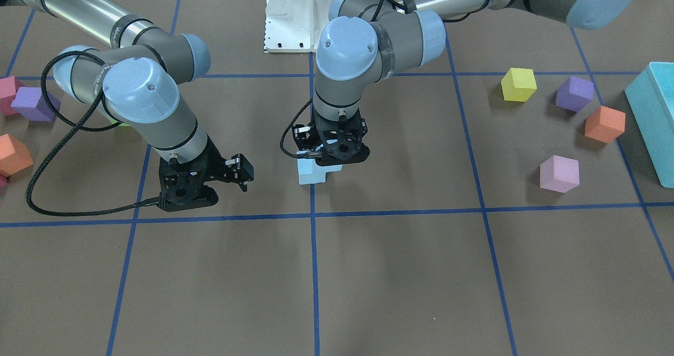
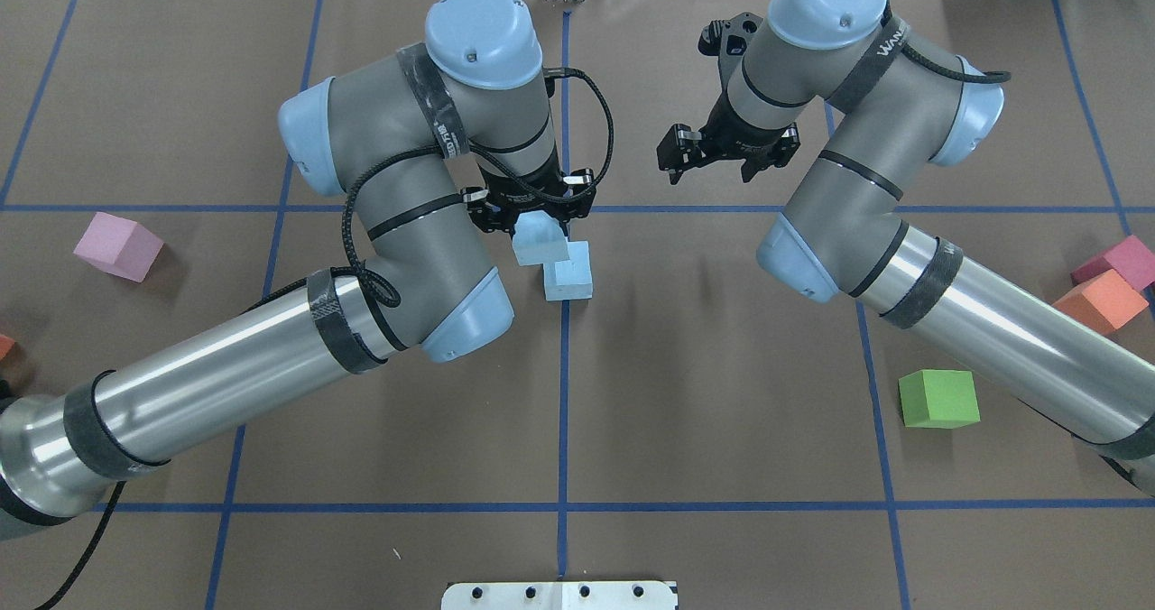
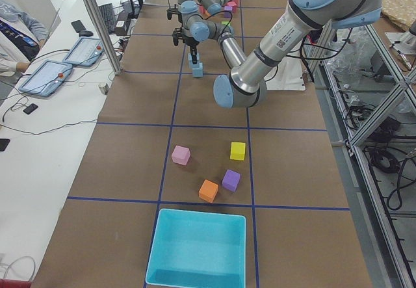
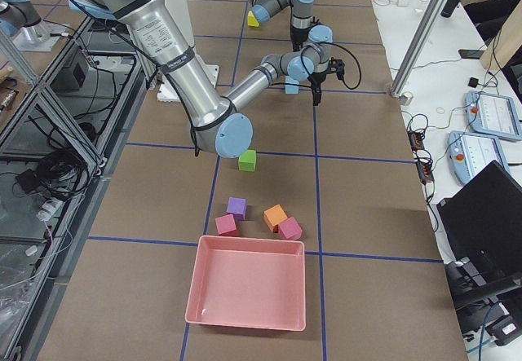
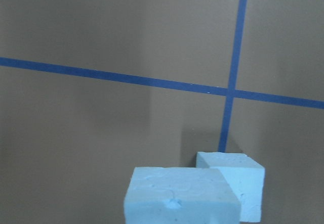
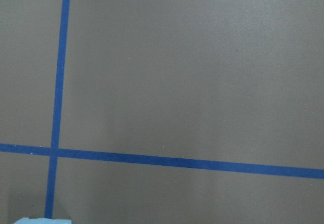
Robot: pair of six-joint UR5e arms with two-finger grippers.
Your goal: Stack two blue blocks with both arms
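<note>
The brown tabletop (image 2: pixel 722 429) was gridded with blue tape lines (image 2: pixel 563 393). The left arm (image 2: pixel 226 366) bent in toward the centre, and the right arm (image 2: pixel 993 330) reached in from the right. The left gripper (image 2: pixel 534 217) was clamped on the raised blue block (image 2: pixel 539 240), just left of and beyond the second blue block (image 2: pixel 568 276), which rested on the tabletop beside a tape crossing. Whether the two touched could not be told. The right gripper (image 2: pixel 713 170) hung empty, its jaws spread wide, well apart from both.
</note>
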